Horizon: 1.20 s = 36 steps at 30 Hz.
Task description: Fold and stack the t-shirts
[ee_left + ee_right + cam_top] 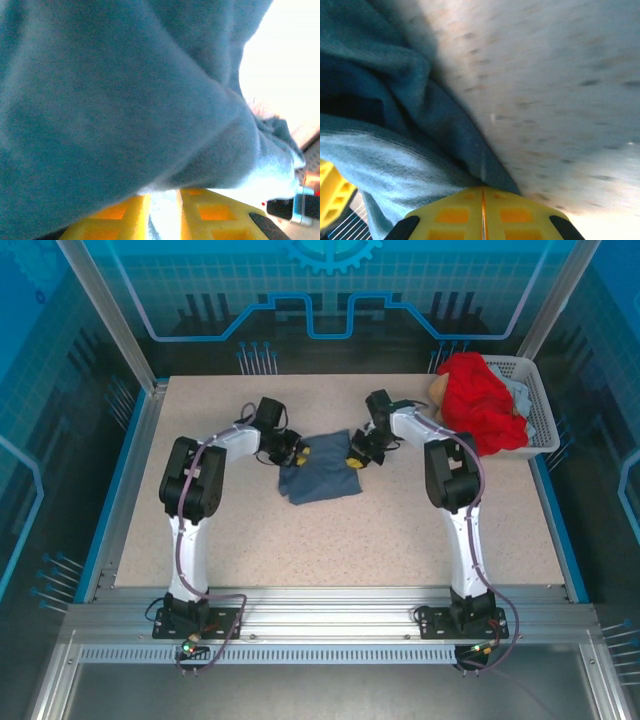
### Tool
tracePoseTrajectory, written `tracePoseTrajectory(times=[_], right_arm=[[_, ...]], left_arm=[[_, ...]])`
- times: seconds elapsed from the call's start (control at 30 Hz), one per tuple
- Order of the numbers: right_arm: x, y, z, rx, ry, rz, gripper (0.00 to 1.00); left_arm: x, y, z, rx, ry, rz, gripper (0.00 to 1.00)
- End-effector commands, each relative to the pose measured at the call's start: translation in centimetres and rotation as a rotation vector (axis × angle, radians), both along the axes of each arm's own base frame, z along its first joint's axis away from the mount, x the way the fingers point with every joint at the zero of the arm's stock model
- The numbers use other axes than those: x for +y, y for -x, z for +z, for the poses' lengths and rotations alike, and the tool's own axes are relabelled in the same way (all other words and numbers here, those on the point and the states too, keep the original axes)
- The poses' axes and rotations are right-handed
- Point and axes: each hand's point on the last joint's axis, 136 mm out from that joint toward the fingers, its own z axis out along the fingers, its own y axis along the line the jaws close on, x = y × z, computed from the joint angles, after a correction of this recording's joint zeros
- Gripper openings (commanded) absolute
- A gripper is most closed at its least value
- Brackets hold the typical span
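Note:
The slate-blue t-shirt [322, 475] lies folded into a rough square in the middle of the table, between both grippers. My left gripper [297, 452] holds its left edge. In the left wrist view the blue cloth [115, 100] drapes over the yellow fingers [125, 215], and a strip of it sits in the narrow gap of the left gripper [165, 197]. My right gripper [357, 459] is at the shirt's right edge. Its jaws are pressed together, and a fold of the shirt [395, 150] runs into the tip of the right gripper [483, 189]. The red t-shirt [482, 402] is heaped in the basket.
The white perforated basket [546, 418] stands at the table's back right corner, with a pale cloth [519, 398] under the red shirt. The speckled beige table [330, 540] stretches between the shirt and the arm bases. Metal frame posts rise at the back corners.

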Motion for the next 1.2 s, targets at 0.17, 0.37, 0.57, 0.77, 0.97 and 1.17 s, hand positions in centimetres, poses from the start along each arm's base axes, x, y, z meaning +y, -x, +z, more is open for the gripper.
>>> tracePoseTrajectory(times=[0.17,0.37,0.57,0.77,0.97,1.17], right_arm=[[7.1,0.0,1.4,0.016,-0.091,0.047,0.14],[4.3,-1.8,8.6,-0.142,-0.118,0.037,0.31],[-0.5,1.6,12.6,-0.221,-0.126,0.001,0.45],[-3.6,5.6,13.9,-0.238,-0.153,-0.035,0.51],[-4.5,8.2,14.1,-0.227,-0.172,-0.015,0.52],[-4.7,9.8,14.1,-0.214,-0.189,-0.011,0.53]], left_arm=[[8.4,-1.4,1.7,0.003,-0.105,0.016,0.26],[8.5,1.0,11.4,-0.182,-0.231,-0.002,0.52],[1.0,9.3,9.9,-0.067,-0.125,0.105,0.51],[-0.6,13.4,7.7,-0.057,-0.110,0.398,0.65],[0.3,12.2,5.2,-0.093,-0.093,0.514,0.65],[-0.3,10.9,3.2,-0.092,-0.067,0.525,0.60]])
